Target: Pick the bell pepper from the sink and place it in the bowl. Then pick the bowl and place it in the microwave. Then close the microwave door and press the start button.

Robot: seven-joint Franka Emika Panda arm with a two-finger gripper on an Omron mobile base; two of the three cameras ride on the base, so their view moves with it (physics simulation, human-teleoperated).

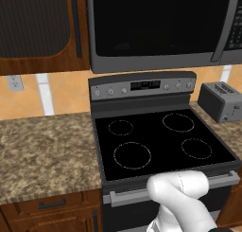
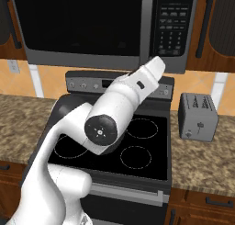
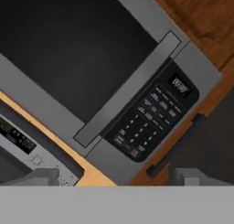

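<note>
Gripper [image 3: 116, 177] is held wide open, empty, aimed at the microwave [image 3: 137, 95]; microwave door [image 3: 68, 49] is seen shut, mounted above the stove [image 1: 160, 141], toaster [image 2: 198, 117] beside it.

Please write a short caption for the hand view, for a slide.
Open gripper facing the closed microwave door, its handle and keypad.
</note>
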